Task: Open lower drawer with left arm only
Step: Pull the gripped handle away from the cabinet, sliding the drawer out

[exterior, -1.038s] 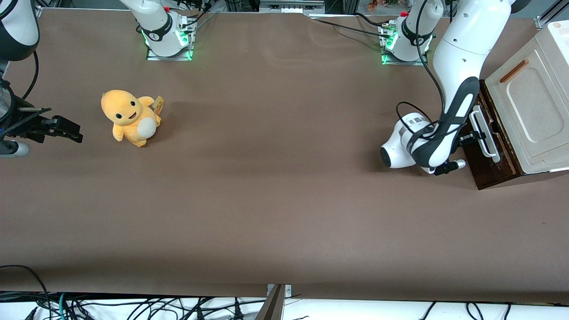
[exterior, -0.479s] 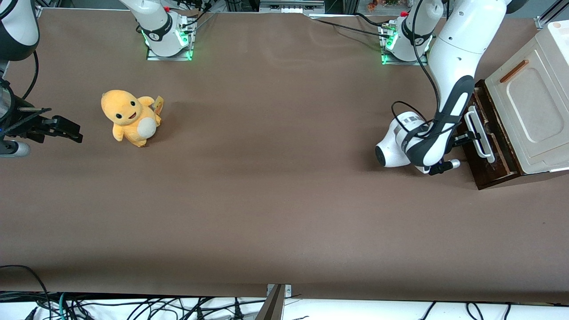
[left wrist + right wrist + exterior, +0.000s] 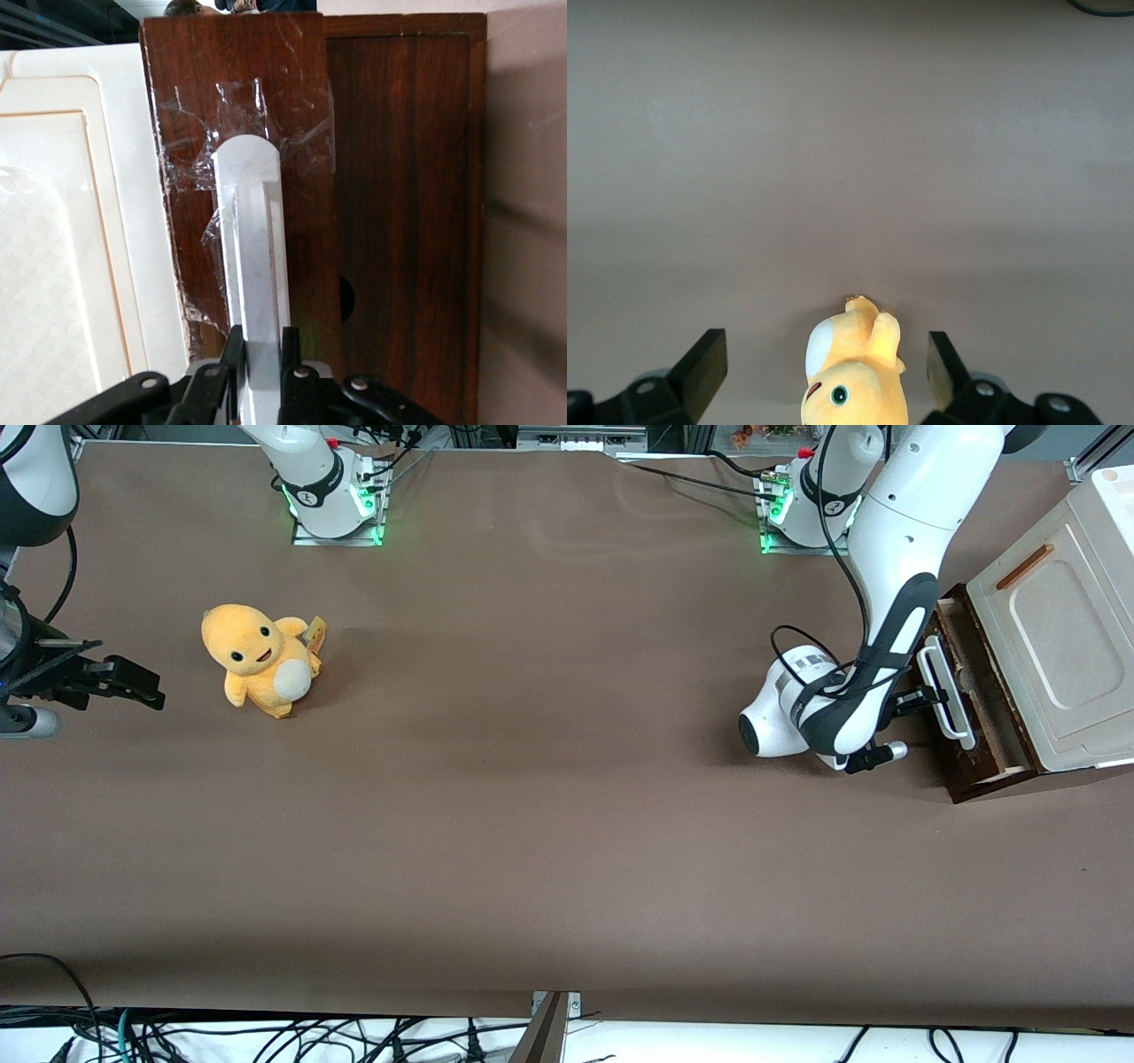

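The lower drawer point(image 3: 961, 708) sits at the working arm's end of the counter point(image 3: 532, 824), under the cream panel point(image 3: 1054, 646) of the cabinet. Its white bar handle point(image 3: 252, 266) is clamped between the fingers point(image 3: 234, 350) of the left arm's point(image 3: 895, 558) end effector point(image 3: 921, 698). The drawer is judged partly drawn out, since a strip of pale inside is exposed in the front view. Further pulling toward the parked arm's end appears to be left.

The left arm point(image 3: 895, 576) reaches down toward the working arm's end of the surface, wrist bent low. Its claw point(image 3: 261, 341) is clamped on a white bar handle point(image 3: 252, 257).
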Tool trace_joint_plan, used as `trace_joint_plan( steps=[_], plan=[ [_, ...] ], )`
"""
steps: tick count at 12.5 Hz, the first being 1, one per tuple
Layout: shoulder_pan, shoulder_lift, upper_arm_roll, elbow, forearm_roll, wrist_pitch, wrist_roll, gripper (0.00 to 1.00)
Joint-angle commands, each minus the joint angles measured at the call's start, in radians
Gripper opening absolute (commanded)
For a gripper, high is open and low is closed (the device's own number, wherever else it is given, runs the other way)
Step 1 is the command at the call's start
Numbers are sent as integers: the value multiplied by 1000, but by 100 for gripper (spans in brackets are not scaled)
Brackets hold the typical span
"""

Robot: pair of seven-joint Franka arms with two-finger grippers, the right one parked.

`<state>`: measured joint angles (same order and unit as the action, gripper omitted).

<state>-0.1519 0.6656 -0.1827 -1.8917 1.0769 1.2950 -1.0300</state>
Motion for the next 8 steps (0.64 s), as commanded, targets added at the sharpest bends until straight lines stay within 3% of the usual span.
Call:
trace_joint_plan(
  steps=[1, 8],
  plan=[
    [-15, -3, -11, 22, -48, -46, 13, 4],
    [-26, -4, -32, 31, -69, -74, 13, 5]
  ],
)
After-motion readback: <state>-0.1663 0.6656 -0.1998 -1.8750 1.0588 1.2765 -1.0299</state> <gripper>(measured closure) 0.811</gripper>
